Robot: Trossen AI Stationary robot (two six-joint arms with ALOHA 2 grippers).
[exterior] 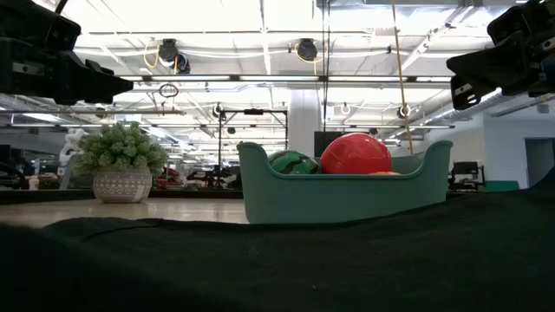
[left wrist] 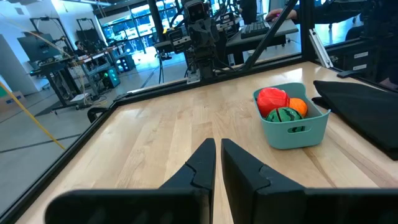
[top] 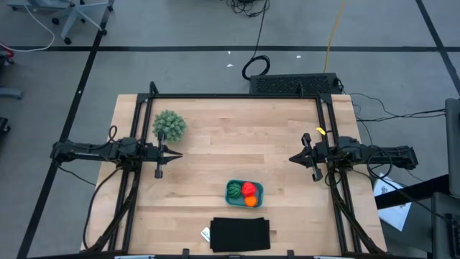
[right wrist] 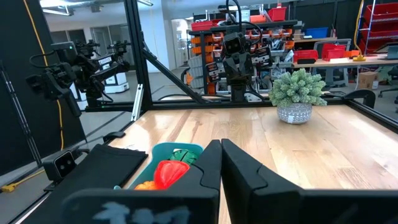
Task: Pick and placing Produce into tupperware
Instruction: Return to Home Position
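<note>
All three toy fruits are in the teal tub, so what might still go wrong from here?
The red round toy piece stands above the rim of the teal-blue plastic tub; a bump might roll it out. The bushy green potted plant sits close beside the shut left gripper; a sideways swing could topple it. The right gripper waits shut opposite.

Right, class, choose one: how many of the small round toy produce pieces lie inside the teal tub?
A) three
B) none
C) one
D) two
A: the striped green piece, the red piece and the orange piece all lie in the teal tub; the left hand and right hand hang shut, well apart from it.
</note>
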